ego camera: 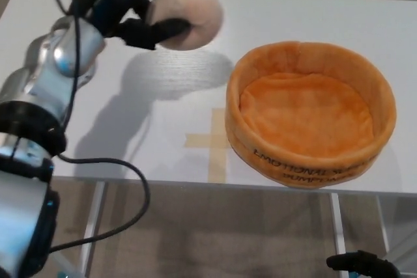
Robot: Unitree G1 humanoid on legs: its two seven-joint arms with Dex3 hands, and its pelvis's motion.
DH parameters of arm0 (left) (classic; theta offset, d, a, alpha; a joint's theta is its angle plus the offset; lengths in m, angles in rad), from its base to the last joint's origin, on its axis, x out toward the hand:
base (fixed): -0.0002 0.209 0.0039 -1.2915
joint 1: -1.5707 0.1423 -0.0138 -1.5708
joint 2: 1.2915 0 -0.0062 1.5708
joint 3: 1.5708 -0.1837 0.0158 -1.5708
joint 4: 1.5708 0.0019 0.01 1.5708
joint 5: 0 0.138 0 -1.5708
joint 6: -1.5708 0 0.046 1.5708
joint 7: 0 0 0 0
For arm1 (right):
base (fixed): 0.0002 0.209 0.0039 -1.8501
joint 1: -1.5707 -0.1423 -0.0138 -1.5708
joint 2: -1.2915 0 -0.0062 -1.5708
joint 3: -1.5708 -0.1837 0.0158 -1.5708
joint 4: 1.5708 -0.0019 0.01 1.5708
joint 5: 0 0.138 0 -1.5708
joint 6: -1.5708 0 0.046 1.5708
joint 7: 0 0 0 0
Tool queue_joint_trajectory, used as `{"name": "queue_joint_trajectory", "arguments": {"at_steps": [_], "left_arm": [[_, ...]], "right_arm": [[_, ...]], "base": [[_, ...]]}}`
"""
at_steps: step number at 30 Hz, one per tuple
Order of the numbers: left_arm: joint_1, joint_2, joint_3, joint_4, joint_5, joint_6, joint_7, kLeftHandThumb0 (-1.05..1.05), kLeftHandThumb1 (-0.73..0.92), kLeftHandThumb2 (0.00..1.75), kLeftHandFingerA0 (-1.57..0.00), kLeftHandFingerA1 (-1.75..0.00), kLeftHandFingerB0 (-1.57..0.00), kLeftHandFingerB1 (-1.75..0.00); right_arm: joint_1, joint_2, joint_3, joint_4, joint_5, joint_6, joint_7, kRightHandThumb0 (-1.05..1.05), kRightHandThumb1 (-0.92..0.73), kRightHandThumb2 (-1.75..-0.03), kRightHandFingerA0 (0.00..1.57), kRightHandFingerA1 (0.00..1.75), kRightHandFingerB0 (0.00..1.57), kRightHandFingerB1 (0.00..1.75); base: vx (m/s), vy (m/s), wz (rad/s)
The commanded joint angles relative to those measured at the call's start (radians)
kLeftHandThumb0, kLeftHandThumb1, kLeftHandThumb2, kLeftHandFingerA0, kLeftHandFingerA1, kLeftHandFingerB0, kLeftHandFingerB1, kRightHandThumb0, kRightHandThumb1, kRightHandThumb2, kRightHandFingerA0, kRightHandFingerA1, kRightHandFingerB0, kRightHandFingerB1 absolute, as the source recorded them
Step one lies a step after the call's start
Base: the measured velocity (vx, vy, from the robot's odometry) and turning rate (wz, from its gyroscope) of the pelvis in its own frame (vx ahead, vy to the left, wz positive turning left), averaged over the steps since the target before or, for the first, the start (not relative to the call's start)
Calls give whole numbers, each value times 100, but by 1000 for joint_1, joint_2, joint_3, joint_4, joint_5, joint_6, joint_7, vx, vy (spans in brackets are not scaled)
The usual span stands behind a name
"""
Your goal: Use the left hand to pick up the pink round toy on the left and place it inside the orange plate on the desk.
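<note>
Head view shows the left hand (140, 11) clutching the pink round toy (189, 16) aloft, mid-carry; next it should swing right over the orange plate (311, 172).

Left arm raised, hand closed; right hand only just in view.

The left hand (133, 4) is held high, its black thumb and two thick fingers (156, 30) curled round the pink round toy (189, 17), which juts out to the hand's right. Behind the hand the silver wrist and forearm slope down toward the lower left, trailing a black cable. The right hand (361, 265) shows as a dark shape at the bottom right edge, its fingers unreadable.
</note>
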Motion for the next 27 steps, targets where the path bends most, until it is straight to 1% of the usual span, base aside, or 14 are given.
{"name": "queue_joint_trajectory", "arguments": {"at_steps": [1,4,7,11,12,19,20,21,22,23,24,25,26,27], "left_arm": [[-42,-47,-30,-27,24,27,11,-20,67,81,-107,-109,-91,-80],[-60,-100,-63,-48,45,41,21,-16,65,81,-115,-89,-96,-73],[-59,-144,-85,-70,51,51,19,-12,68,77,-110,-103,-92,-75],[-50,-175,-103,-81,52,51,11,-14,66,82,-109,-102,-91,-83],[-43,-185,-112,-85,57,52,12,-12,69,78,-106,-114,-93,-86],[0,-230,-154,-104,80,79,29,-11,68,82,-104,-127,-93,-81],[7,-239,-164,-106,81,91,13,-11,69,77,-109,-113,-94,-74],[10,-242,-172,-108,85,97,9,-11,69,77,-109,-113,-94,-74],[13,-244,-178,-110,86,98,-1,-10,73,62,-111,-86,-81,-50],[14,-244,-182,-112,86,99,-8,-10,73,62,-111,-86,-81,-50],[10,-241,-191,-105,80,99,-63,-28,52,60,-23,-36,-26,-32],[7,-239,-198,-101,74,99,-103,-28,52,60,-23,-36,-26,-32],[1,-233,-218,-106,88,130,-156,-56,37,69,0,0,-4,-17],[1,-233,-218,-106,88,130,-156,-56,37,69,0,0,-4,-17]], "right_arm": [[7,6,5,2,-10,-5,-8,-13,-53,-58,68,96,62,83],[4,9,5,3,-9,0,-6,-11,-55,-57,67,94,59,80],[2,16,3,3,-6,-1,-6,-13,-53,-58,70,97,63,83],[3,22,1,2,-4,-2,-6,-14,-52,-58,70,98,62,84],[2,22,4,2,-6,0,-6,-13,-52,-59,68,95,60,81],[-1,19,9,4,-13,5,-10,-12,-53,-57,68,94,60,80],[-3,17,8,3,-11,6,-9,-12,-52,-58,69,95,61,81],[-4,16,9,3,-11,5,-9,-12,-52,-58,69,95,61,81],[-5,15,7,3,-8,6,-7,-12,-53,-58,68,94,60,80],[-5,15,5,3,-6,7,-5,-12,-53,-58,68,94,60,80],[-6,17,2,3,-2,7,-5,-11,-52,-58,70,97,61,82],[-6,17,0,2,0,6,-6,-11,-52,-58,70,97,61,82],[-6,19,-2,3,2,3,-4,-12,-52,-58,70,98,62,83],[-6,19,-2,3,2,3,-4,-12,-52,-58,70,98,62,83]], "base": [[0,0,0],[0,0,0],[0,0,0],[0,0,0],[0,0,0],[0,0,0],[0,0,0],[0,0,0],[0,0,0],[0,0,0],[0,0,0],[0,0,0],[0,0,0],[0,0,0]]}}
